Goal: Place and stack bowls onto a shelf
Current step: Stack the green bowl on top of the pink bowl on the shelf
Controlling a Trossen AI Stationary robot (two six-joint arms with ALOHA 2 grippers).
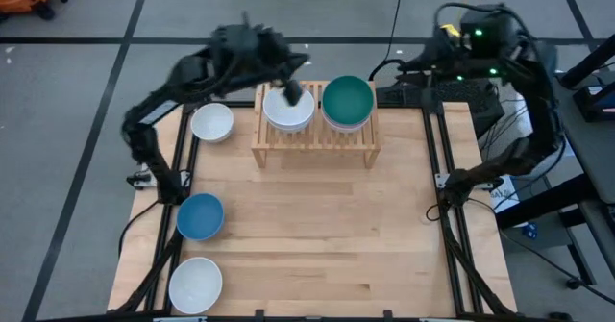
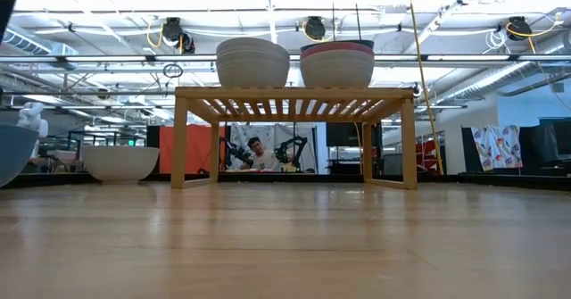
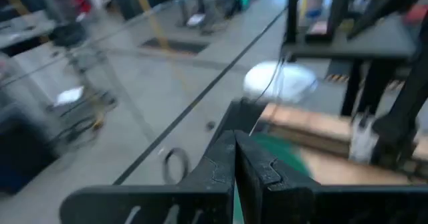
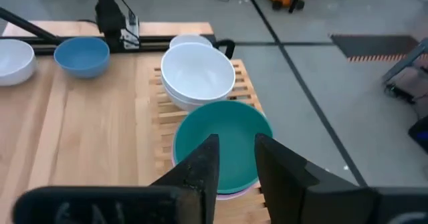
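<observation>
White and green bowls crown the shelf (image 1: 314,141): a white stack (image 1: 288,109) beside the green-topped stack (image 1: 347,103). Two white bowls (image 1: 212,122) and a blue bowl (image 1: 200,216) wait on the wooden table (image 1: 327,235). Left gripper (image 1: 288,89), clenched empty, hovers over the white stack; right gripper (image 4: 234,160), parted, hangs to the right of the green.

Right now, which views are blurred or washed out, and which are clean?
Left wrist view: heavy motion smear, room streaked, its shut fingers fairly legible. High view: left arm ghosted above the shelf. Low view: bright ceiling lights behind the stacked bowls. Right wrist view: clean, green bowl crisp.
</observation>
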